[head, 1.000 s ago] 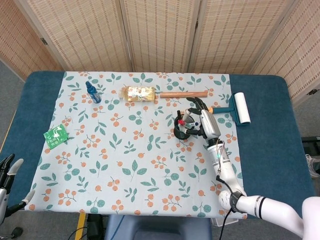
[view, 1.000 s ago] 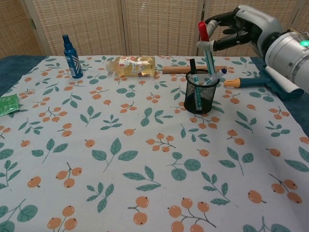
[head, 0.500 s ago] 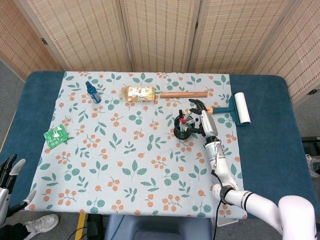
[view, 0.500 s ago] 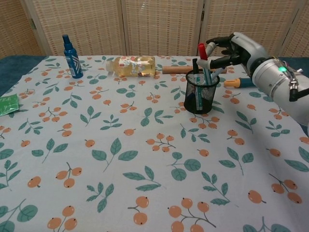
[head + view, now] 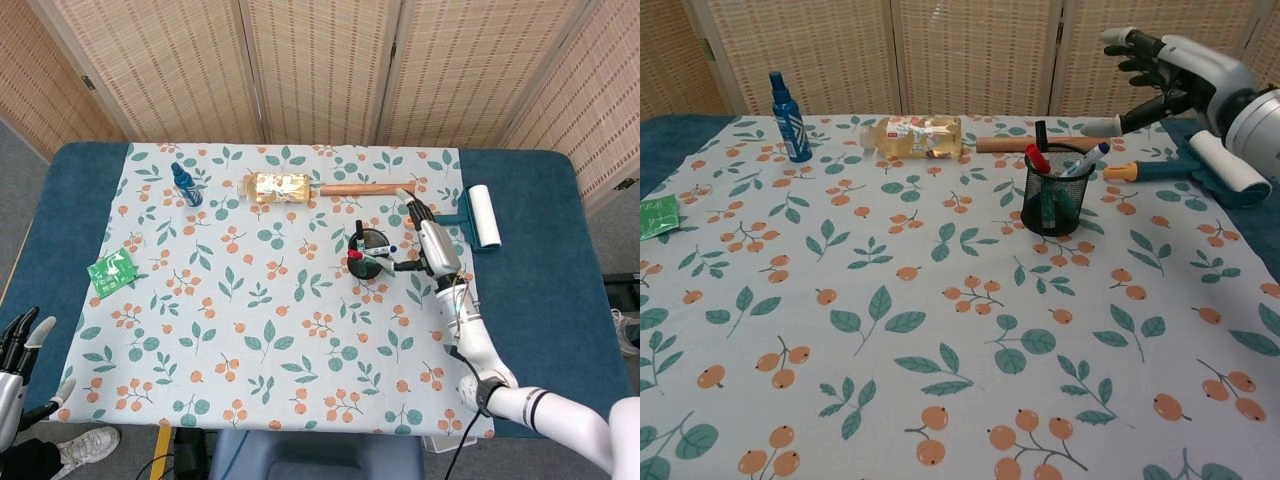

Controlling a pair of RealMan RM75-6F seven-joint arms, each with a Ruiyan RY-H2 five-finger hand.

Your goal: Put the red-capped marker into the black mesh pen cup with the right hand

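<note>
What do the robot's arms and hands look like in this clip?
The right hand has a silver-grey shell with black fingers tipped in pale grey. Its forearm is white and rounded, with a black band near the elbow and a thin cable running along it in the head view. The left hand shows only at the frame edge: dark fingers with pale tips.

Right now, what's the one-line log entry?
red-capped marker: in black mesh pen cup | right hand: open, raised clear | left hand: idle, table edge

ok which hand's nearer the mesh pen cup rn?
Right. Right hand hovers open just beside the pen cup, up and to its right; left hand sits far off at the table's near-left edge.
</note>
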